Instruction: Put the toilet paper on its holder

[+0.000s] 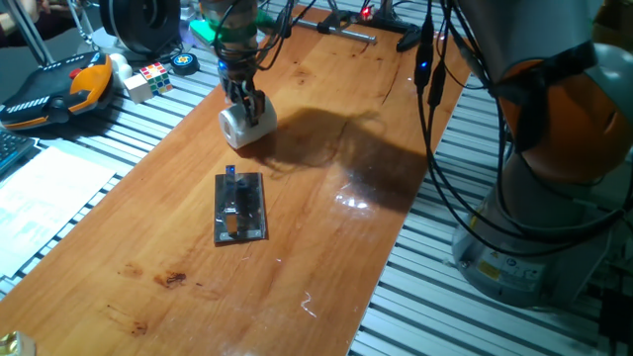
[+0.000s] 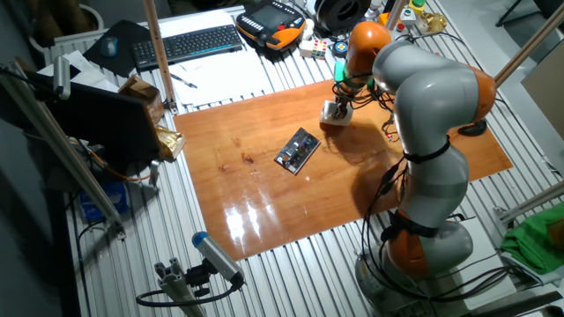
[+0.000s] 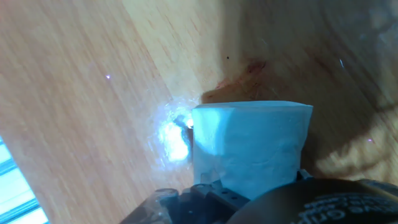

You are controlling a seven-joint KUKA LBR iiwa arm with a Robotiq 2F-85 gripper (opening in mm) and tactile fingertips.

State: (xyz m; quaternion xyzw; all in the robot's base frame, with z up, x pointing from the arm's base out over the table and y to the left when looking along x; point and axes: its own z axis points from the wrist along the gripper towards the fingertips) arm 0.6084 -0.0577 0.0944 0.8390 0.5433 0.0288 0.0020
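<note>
Jaws: they come down on the roll (image 1: 245, 121) from above and look pressed on it, pinching it; how tight the pinch is cannot be seen.
Gripper: the gripper (image 1: 244, 99) sits right at the top of the roll.
Roll: it is on the desk (image 1: 326, 198) or just over it, at the far end, near the edge with the cube (image 1: 150, 79). The hand view shows the roll (image 3: 249, 146) filling the space under the hand.
Holder: the holder (image 1: 240, 207) lies flat in the middle of the desk, near the roll but apart from it.
What could go wrong: the roll is soft, so it may squash or slip out on the way. Its hole may miss the peg (image 1: 230, 175), because the peg is thin. A bump could push the holder away, as it may not be fixed down.
Arm: the arm (image 2: 427, 106) bends over the desk and its hand points straight down.
</note>
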